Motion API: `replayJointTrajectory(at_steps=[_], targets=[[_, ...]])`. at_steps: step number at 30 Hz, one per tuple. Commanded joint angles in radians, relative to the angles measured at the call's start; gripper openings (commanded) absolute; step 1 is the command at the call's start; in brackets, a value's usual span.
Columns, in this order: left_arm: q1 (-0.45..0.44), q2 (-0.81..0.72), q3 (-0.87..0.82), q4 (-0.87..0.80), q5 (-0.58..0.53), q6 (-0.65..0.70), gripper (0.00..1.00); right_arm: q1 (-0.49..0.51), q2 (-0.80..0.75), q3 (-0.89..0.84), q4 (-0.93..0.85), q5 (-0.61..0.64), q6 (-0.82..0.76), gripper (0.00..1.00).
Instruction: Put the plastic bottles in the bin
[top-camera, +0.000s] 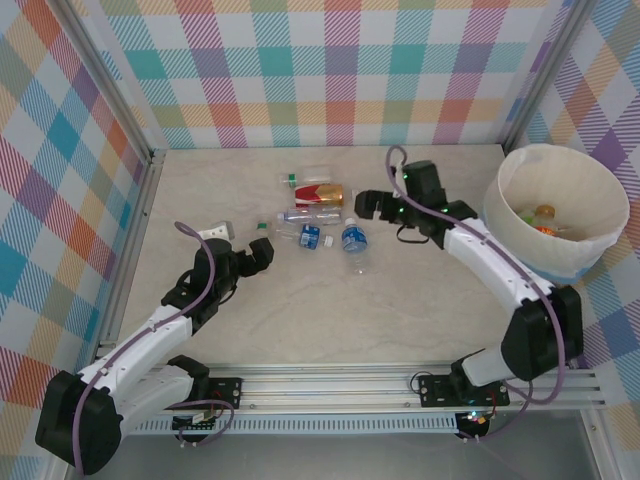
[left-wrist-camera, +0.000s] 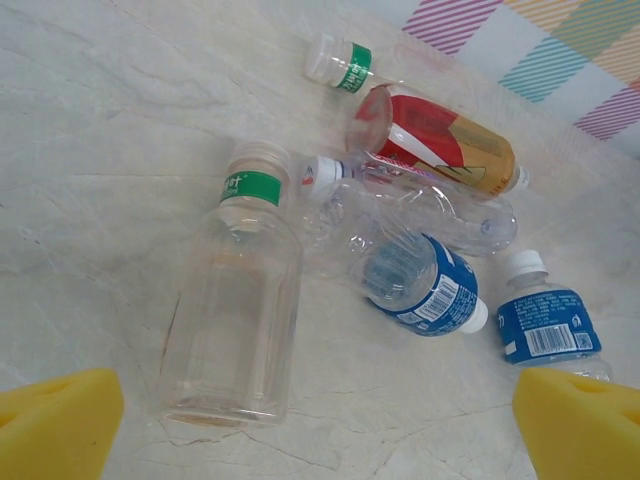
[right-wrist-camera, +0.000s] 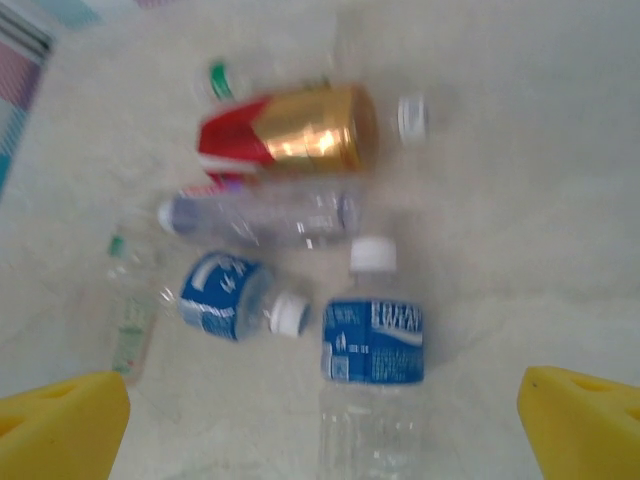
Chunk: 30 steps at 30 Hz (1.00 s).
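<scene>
Left end effector (left-wrist-camera: 318, 435), spread wide, faces the green-banded bottle (left-wrist-camera: 235, 310) lying just ahead on the bench (top-camera: 400, 300), long axis pointing away; bin (top-camera: 505, 215) stands well apart, beside the right arm (top-camera: 490, 255).

Pictured from above: the plastic bottles (top-camera: 320, 212) are laid in a loose cluster at the middle of the table (top-camera: 400, 300). The bin (top-camera: 510, 190) is set well apart at three o'clock of them, by the table's right edge, and further bottles (top-camera: 545, 216) are held inside it. One bottle (left-wrist-camera: 235, 320) is laid just ahead of the left gripper (top-camera: 258, 252), which is placed at eight o'clock of the cluster. The right gripper (top-camera: 362, 206) is placed at three o'clock, just beside the cluster.
</scene>
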<state>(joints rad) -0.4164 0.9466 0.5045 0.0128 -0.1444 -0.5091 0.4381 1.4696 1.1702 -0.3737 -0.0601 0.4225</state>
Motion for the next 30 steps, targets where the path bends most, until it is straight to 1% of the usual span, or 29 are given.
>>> replayJointTrajectory(at_steps=[1, 4, 7, 10, 14, 17, 24, 30], targets=[[0.013, -0.018, -0.005, -0.012, -0.035, -0.014, 1.0, 0.071, 0.074, -0.014, 0.027, 0.063, 0.096, 1.0], [0.013, -0.02, 0.017, -0.051, -0.045, -0.022, 1.0, 0.112, 0.131, -0.009, 0.008, 0.183, 0.083, 1.0], [0.014, -0.018, 0.02, -0.045, -0.026, -0.013, 1.0, 0.119, 0.197, 0.016, -0.003, 0.198, 0.07, 1.0], [0.014, -0.019, 0.016, -0.043, -0.039, -0.041, 1.0, 0.131, 0.267, 0.069, -0.043, 0.209, 0.036, 1.0], [0.014, -0.012, 0.007, -0.024, -0.018, -0.067, 1.0, 0.139, 0.338, 0.113, -0.075, 0.214, 0.022, 1.0], [0.014, -0.006, 0.004, -0.011, -0.002, -0.083, 1.0, 0.141, 0.373, 0.126, -0.083, 0.214, 0.016, 0.95], [0.016, 0.012, -0.002, 0.032, 0.008, -0.114, 1.0, 0.145, 0.451, 0.149, -0.077, 0.218, 0.013, 0.87], [0.016, 0.017, 0.0, 0.032, 0.011, -0.118, 1.0, 0.145, 0.475, 0.141, -0.047, 0.242, 0.001, 0.76]])
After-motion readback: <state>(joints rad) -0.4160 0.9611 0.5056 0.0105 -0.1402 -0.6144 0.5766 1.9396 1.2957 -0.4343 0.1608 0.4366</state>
